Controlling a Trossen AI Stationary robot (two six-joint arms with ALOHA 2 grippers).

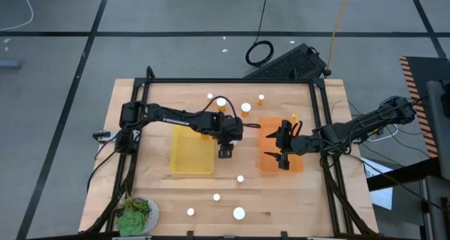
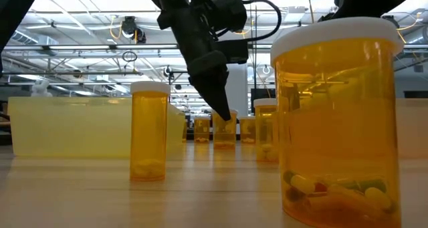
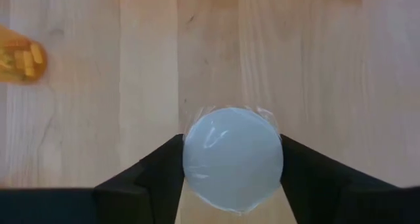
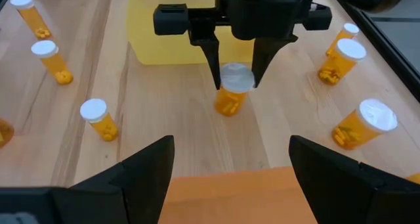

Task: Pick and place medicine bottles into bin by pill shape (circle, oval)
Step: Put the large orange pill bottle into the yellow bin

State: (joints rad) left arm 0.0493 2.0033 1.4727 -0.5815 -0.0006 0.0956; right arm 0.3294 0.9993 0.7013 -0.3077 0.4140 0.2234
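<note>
Left gripper (image 4: 235, 79) fingers pinching capped bottle (image 4: 231, 96) just right of yellow tray (image 1: 191, 150), probably touching table. Light, rigid, slick plastic (grip cap rim). Right gripper (image 1: 283, 147) spread, empty, over orange tray (image 1: 269, 164).

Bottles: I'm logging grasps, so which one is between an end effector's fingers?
The bottle beside the yellow tray, straddled at its white cap by the left end effector. One other is in the yellow tray; the rest stand free on the table.
</note>
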